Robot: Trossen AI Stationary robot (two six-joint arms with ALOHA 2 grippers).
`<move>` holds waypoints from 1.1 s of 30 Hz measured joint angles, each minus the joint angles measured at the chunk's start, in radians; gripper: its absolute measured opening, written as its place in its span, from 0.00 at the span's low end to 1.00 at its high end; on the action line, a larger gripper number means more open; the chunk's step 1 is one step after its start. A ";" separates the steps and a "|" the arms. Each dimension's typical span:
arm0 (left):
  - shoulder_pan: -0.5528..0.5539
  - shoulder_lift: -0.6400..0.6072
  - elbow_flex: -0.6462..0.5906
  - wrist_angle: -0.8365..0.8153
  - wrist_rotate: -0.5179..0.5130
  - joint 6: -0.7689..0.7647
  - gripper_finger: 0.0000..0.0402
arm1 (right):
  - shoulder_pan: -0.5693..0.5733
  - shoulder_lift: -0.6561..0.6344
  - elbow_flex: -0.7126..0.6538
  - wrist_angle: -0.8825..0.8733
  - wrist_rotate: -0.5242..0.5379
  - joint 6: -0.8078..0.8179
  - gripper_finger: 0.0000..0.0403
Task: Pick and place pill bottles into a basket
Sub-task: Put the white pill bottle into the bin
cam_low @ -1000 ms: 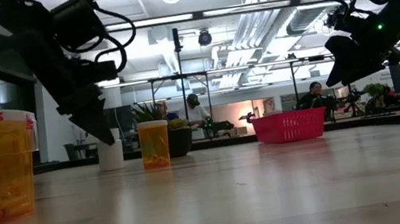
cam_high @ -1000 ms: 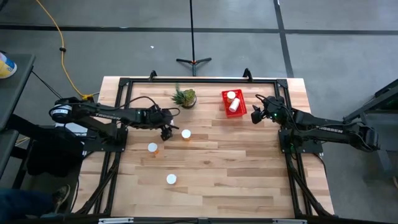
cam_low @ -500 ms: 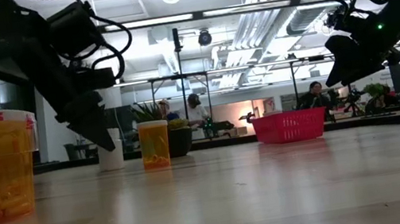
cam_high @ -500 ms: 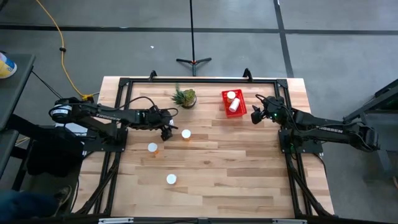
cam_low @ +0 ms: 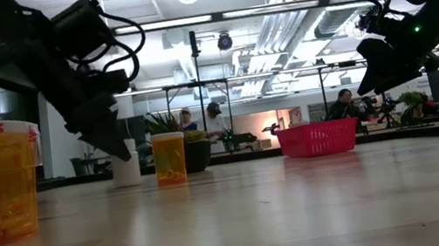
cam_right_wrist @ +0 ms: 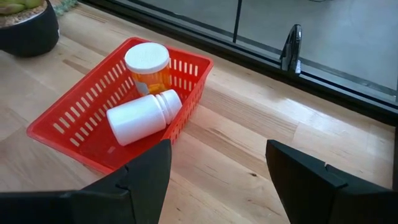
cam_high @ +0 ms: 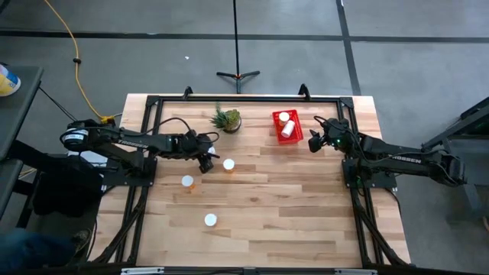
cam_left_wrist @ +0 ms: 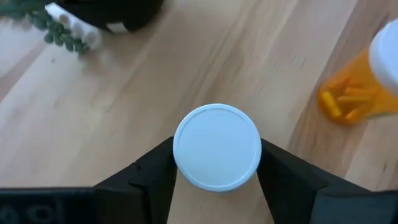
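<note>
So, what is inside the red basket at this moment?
The red basket holds two bottles: an upright orange pill bottle and a white bottle lying on its side. The floor beneath them is covered.

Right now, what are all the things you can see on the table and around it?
pill bottles on the table: 4, white caps; three standing free, one under the left hand
pill bottles in the basket: 2; one upright with an orange body, one lying down, white
basket: 1, red, far side of the table
potted plant: 1, green, left of the basket
table: 1, light wood
cable: 1, yellow, on the floor
left hand: 1, dark, down over a bottle near the plant
right hand: 1, dark, open and empty, beside the basket
</note>
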 joint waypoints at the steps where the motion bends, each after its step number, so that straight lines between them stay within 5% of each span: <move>1: 0.000 0.000 0.000 0.008 0.000 0.000 0.59 | 0.000 0.000 0.000 0.000 0.000 0.000 0.63; 15: 0.000 0.000 0.000 0.027 0.013 0.024 0.69 | 0.000 0.000 0.000 0.000 -0.018 0.000 0.63; 33: -0.002 0.000 0.000 0.075 0.028 0.053 0.68 | 0.000 0.000 -0.002 0.000 -0.025 0.000 0.63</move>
